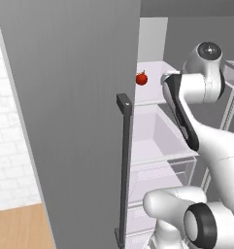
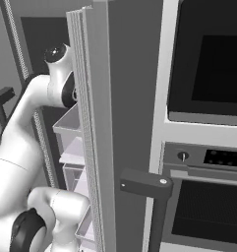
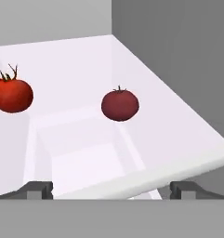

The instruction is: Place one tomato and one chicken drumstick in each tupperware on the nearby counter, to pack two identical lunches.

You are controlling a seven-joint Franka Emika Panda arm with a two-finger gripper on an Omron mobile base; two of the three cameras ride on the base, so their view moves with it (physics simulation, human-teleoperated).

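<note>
Hand view: gripper [image 3: 111,189] with jaws spread to their widest, nothing between them. The two dark finger tips sit at the bottom corners of the view, far apart, touching nothing.

Two tomatoes lie on the white fridge shelf [image 3: 169,125] ahead of the jaws. The nearer-centre tomato [image 3: 120,105] lies straight ahead of the gap between the tips, a little toward the right one. It is round, dark dull red and shaded, with a small stub of stem on top. The second tomato [image 3: 11,95] lies ahead and off beyond the left tip, close to the view's left edge. It is a brighter red, slightly flattened, with thin curling stem sprigs sticking up. The two are well apart from each other and from the tips.

Between the jaws and the tomatoes a white rim crosses the view, with a shallow white bin [image 3: 85,158] sunk below the shelf level.

Left base view: the arm [image 1: 206,141] reaches into the open fridge past the grey door [image 1: 75,121] with its dark handle [image 1: 124,170]; one red tomato shows on the shelf beside the door's edge. A strip of tan counter [image 1: 21,228] shows at the lower left.

Right base view: an oven [image 2: 203,147] stands right of the fridge door.
</note>
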